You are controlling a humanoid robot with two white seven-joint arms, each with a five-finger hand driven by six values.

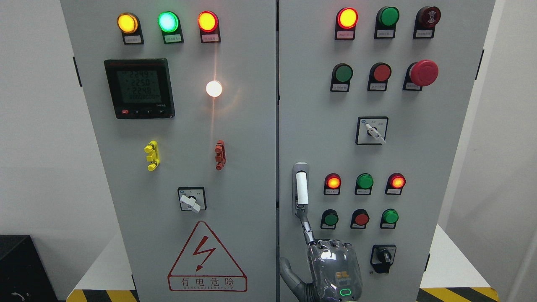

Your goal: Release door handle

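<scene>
Right hand, one finger on the white upright door handle, grasps nothing

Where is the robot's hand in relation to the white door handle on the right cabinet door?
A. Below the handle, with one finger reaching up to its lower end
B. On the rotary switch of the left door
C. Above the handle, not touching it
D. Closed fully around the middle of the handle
A. The hand sits low on the right door, and one extended finger reaches up to the bottom of the white door handle; nothing wraps the handle's middle.
</scene>
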